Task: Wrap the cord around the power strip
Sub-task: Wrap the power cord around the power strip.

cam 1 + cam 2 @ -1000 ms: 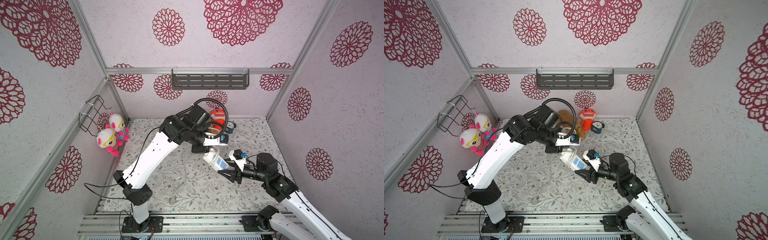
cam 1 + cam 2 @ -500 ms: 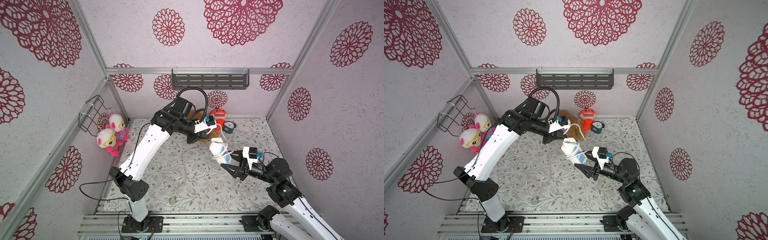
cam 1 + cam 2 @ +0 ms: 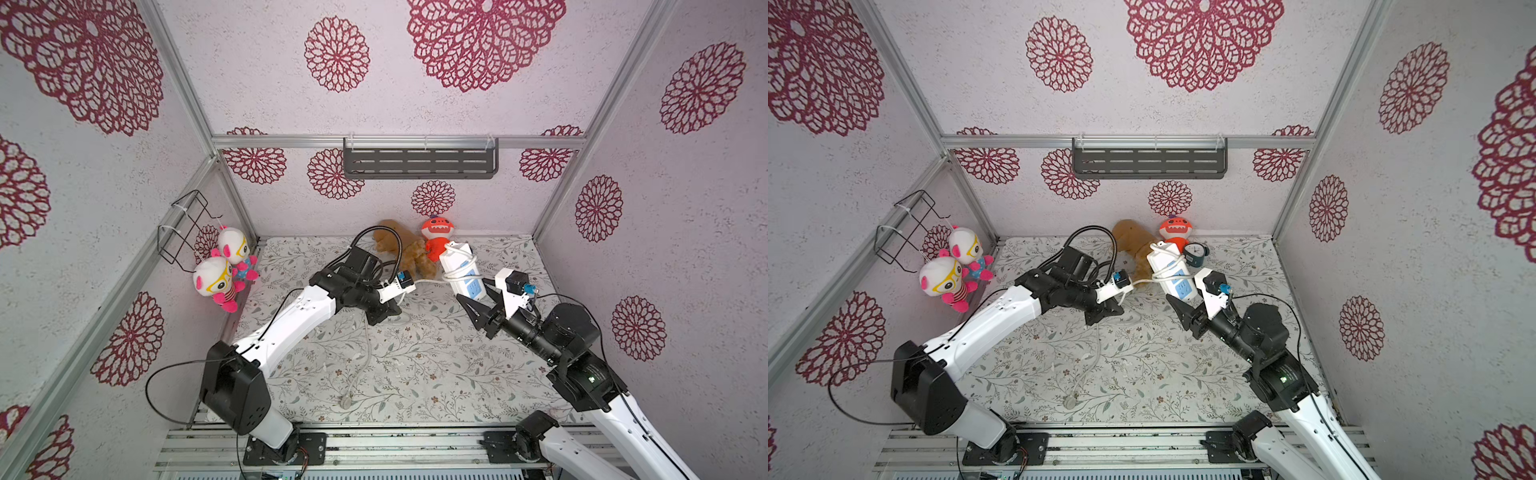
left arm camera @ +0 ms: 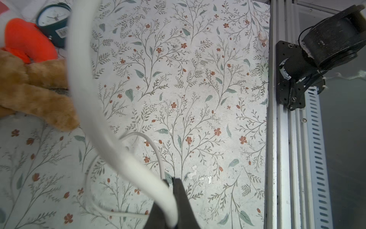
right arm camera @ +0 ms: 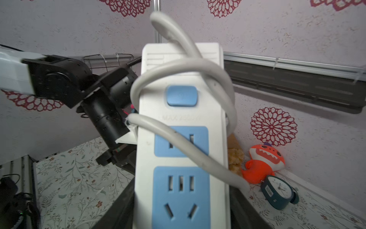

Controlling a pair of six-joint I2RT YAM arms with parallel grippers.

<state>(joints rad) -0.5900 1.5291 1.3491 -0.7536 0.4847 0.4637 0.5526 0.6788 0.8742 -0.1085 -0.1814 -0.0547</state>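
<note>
- I see two pink-and-white dolls (image 3: 224, 272) against the left wall, just below a wire basket (image 3: 183, 224).
- A gray slotted shelf (image 3: 419, 163) on the back wall.
- At the back of the flowered mat (image 3: 415, 365) — a brown plush toy (image 3: 409, 253), an orange shark toy (image 3: 436, 235) beside it, and a small blue clock (image 3: 1196, 252) just beside the shark.

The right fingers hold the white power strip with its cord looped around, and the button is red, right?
No, the button is blue, shown in the right wrist view. The right fingers do hold the white plastic power strip, white cord looped around it.
</note>
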